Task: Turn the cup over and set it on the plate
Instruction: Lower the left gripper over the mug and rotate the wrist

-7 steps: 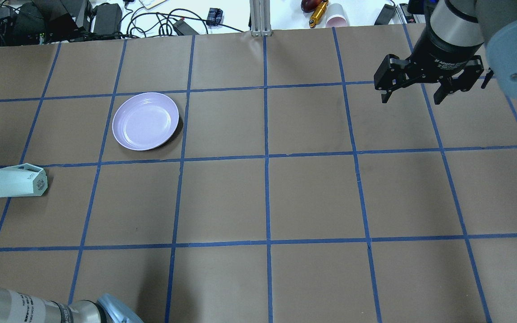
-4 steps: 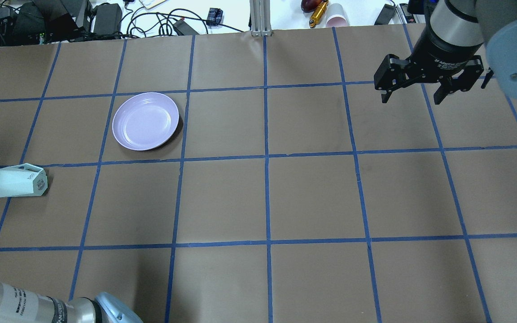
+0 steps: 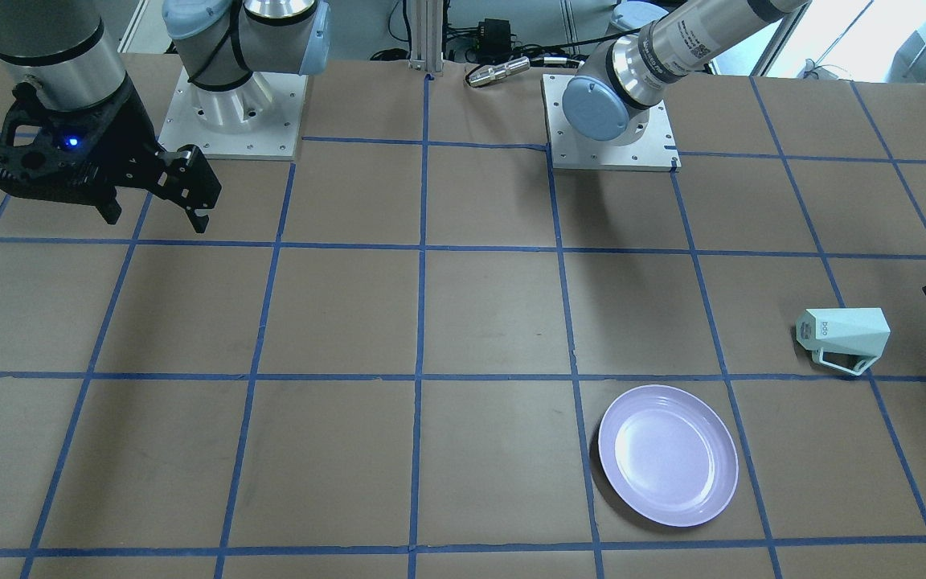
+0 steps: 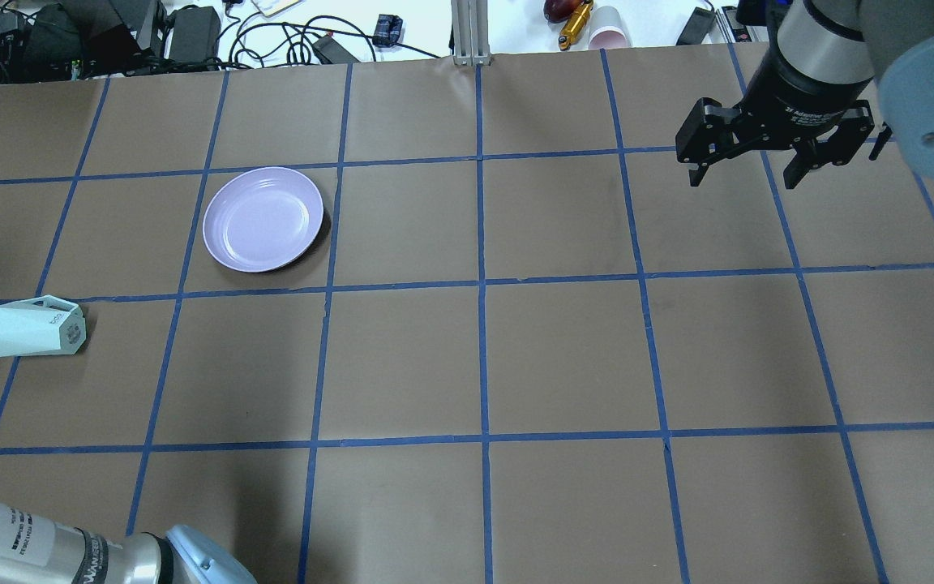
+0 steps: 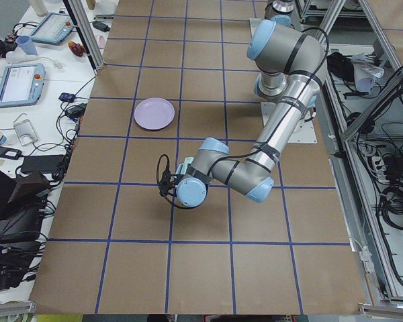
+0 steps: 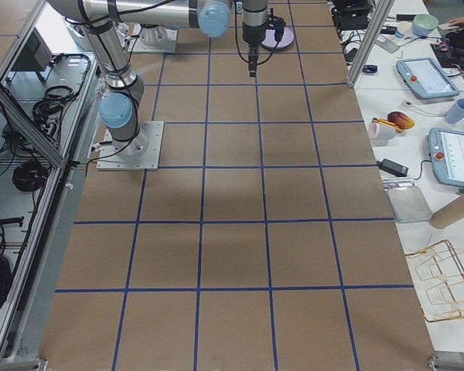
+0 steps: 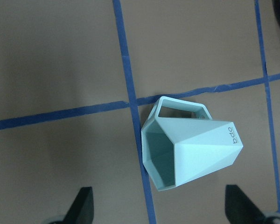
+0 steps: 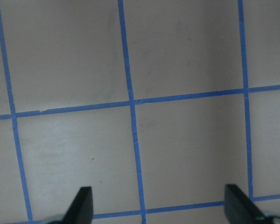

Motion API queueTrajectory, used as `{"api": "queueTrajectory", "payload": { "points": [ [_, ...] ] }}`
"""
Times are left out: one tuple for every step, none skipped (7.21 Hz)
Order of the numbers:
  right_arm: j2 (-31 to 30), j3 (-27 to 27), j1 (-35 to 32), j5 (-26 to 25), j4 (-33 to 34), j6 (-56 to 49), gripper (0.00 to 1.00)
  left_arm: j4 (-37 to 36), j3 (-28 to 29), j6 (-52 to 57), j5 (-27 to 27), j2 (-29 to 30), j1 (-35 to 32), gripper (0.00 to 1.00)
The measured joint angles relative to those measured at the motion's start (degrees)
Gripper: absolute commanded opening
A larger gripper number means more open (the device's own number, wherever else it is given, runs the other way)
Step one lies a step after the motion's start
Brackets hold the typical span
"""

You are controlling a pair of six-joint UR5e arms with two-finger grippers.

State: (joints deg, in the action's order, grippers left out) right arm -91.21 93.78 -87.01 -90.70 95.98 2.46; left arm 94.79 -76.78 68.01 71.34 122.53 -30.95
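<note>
Brown gridded bench (image 4: 564,357): cup (image 4: 33,327) lies sideways near its left edge, off the plate (image 4: 263,219). My left tool (image 7: 161,210) hovers above it, spread wide, empty; right tool (image 4: 743,174) likewise spread, idle. Grasp, flip, placing all outstanding.

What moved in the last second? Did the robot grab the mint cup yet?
Only the left arm moved: its silver tube in the bottom corner of the overhead view shifted a little. Nothing was grabbed. The cup lies on its side in the same spot, the plate has not moved, and the right gripper hangs open where it was. The left gripper is open above the cup.
</note>
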Motion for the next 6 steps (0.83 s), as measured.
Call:
{"api": "queueTrajectory", "payload": {
  "points": [
    [0.0, 0.0, 0.0, 0.0, 0.0, 0.0, 1.00, 2.5, 1.1, 0.3, -1.7, 1.3, 0.7, 0.98],
    [0.0, 0.0, 0.0, 0.0, 0.0, 0.0, 1.00, 4.3, 1.6, 0.6, -3.3, 2.4, 1.4, 0.99],
    [0.0, 0.0, 0.0, 0.0, 0.0, 0.0, 1.00, 6.1, 1.8, 0.9, -4.9, 3.4, 1.8, 0.99],
    [0.0, 0.0, 0.0, 0.0, 0.0, 0.0, 1.00, 7.6, 1.8, 1.4, -6.2, 4.4, 2.0, 0.99],
    [0.0, 0.0, 0.0, 0.0, 0.0, 0.0, 1.00, 9.0, 1.9, 1.8, -7.5, 5.1, 2.1, 0.99],
    [0.0, 0.0, 0.0, 0.0, 0.0, 0.0, 1.00, 10.4, 1.9, 2.1, -8.8, 5.8, 2.1, 0.99]
  ]
}}
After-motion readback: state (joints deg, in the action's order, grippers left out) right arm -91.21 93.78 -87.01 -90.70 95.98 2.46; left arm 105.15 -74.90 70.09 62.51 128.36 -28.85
